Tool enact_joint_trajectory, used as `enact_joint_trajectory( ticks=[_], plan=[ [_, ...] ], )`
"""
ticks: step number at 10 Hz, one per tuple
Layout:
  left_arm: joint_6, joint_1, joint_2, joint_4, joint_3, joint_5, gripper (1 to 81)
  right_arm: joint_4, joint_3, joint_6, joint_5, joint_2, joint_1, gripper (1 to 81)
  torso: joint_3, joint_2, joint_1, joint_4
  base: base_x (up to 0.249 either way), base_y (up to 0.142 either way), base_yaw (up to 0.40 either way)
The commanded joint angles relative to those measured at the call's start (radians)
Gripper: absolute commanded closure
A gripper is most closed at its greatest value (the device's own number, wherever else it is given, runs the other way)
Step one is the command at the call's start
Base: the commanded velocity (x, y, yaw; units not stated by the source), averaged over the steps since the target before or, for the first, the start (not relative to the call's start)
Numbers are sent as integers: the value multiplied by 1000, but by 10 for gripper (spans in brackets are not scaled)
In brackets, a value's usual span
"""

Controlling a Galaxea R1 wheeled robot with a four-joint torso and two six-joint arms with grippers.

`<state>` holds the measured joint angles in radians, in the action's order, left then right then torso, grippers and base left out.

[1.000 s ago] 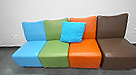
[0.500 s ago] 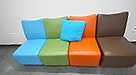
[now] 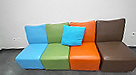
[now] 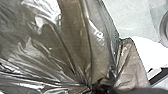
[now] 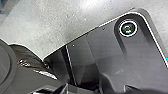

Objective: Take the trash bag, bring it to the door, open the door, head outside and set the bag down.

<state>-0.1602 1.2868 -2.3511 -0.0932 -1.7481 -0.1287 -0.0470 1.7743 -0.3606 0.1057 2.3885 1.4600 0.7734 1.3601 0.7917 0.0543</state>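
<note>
bag (image 4: 72, 45), contents hidden, is clamped in left gripper (image 4: 98, 87); right gripper (image 5: 96, 88), i cannot tell.

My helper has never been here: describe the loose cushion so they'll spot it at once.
In front of the pale wall stands a row of four seats: blue, green, orange, brown. The cushion leans where the green and orange backrests meet. It is bright blue, squarish and tilted, while the seats beneath it stand upright.
</note>
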Motion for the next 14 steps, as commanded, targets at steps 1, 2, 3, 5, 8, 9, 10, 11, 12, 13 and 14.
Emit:
enact_joint_trajectory(
  ticks=[1,2,3,5,8,9,10,11,12,13,14],
  plan=[
    [-28,7,-37,1,-49,-28,811,42,54,9,-43,28,21,10,-96,-97,-62,0,0,0,0],
    [-29,18,-65,1,-82,-28,811,47,87,9,-43,52,35,10,-134,-135,-87,0,0,0,0],
    [-28,30,-108,1,-134,-28,811,47,140,12,-43,85,46,10,-161,-171,-110,0,0,0,0],
    [-30,47,-189,1,-244,-28,811,55,223,12,-41,146,64,10,-116,-230,-152,0,0,0,0],
    [-30,64,-269,1,-358,-29,811,59,295,12,-43,206,70,10,-131,-322,-212,0,0,0,0],
    [-30,75,-289,3,-403,-29,811,59,316,12,-44,220,70,10,-131,-362,-238,0,0,0,0],
    [-30,84,-314,6,-447,-29,811,61,323,12,-46,226,72,10,-132,-396,-260,0,0,0,0],
    [-30,88,-340,6,-496,-31,811,59,318,12,-44,226,73,10,-132,-432,-283,0,0,0,0],
    [-30,88,-370,6,-554,-34,811,59,319,12,-44,232,73,10,-132,-465,-306,0,0,0,0],
    [-32,88,-389,6,-579,-38,811,61,324,12,-44,240,76,10,-132,-500,-328,0,0,0,0],
    [-36,88,-401,6,-591,-40,811,62,336,12,-44,250,76,10,-176,-533,-349,0,0,0,0]
  ],
)
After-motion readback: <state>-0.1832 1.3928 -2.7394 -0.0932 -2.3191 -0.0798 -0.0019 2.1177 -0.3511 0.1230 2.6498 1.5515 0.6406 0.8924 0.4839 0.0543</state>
